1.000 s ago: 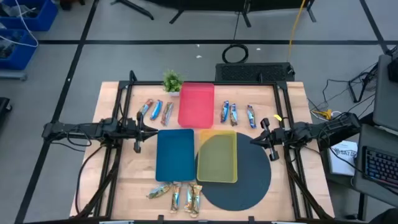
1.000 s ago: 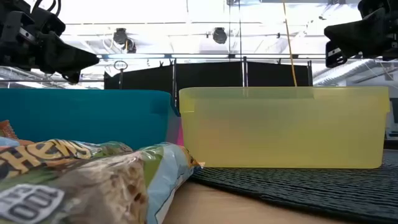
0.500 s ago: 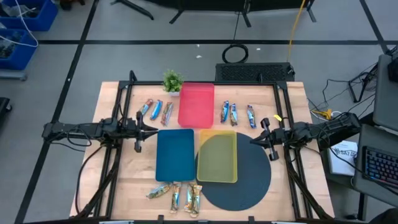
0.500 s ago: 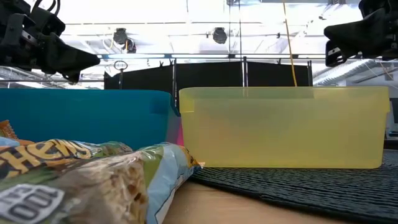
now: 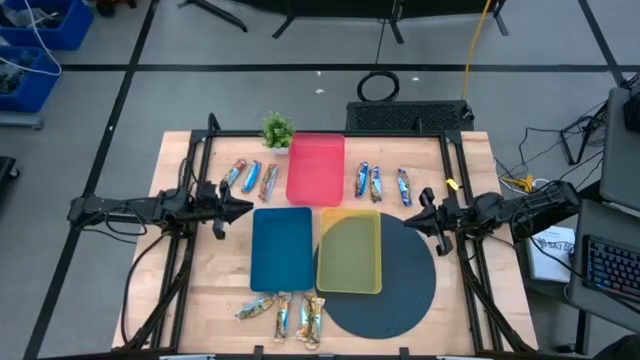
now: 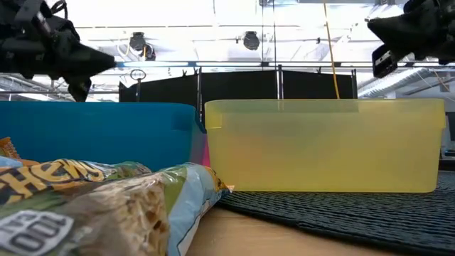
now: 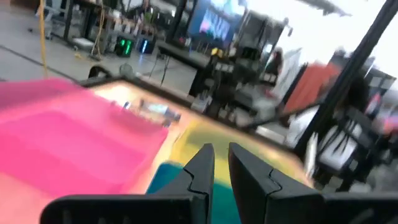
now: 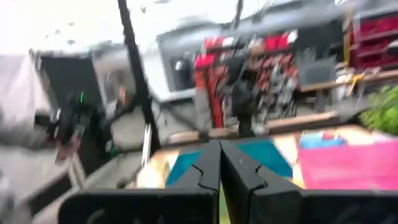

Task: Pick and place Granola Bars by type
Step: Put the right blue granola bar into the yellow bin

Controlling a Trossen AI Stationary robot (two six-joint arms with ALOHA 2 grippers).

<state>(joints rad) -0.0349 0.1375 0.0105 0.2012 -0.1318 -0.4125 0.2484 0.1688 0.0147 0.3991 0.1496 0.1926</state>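
Ten granola bars lie on the table in three groups. One group point(image 5: 250, 177) sits left of the red tray point(image 5: 316, 168), one point(image 5: 377, 184) right of it, and one point(image 5: 284, 316) at the near edge, large in the low view's foreground point(image 6: 92, 206). My left gripper point(image 5: 247, 207) hovers above the table left of the blue tray point(image 5: 282, 248); its fingers point(image 7: 218, 152) stand a narrow gap apart. My right gripper point(image 5: 409, 223), shut point(image 8: 219, 148), hovers right of the yellow tray point(image 5: 349, 253). Neither holds anything.
The blue and yellow trays stand side by side at mid-table, with the red tray behind them. A dark round mat point(image 5: 400, 290) lies under most of the yellow tray. A small green plant point(image 5: 278, 130) stands at the far edge. Black frame rails run along both sides.
Both arms have started to move. In the low view the right gripper has risen and tipped, and the left gripper has shifted a little and turned. No bar or tray has moved.
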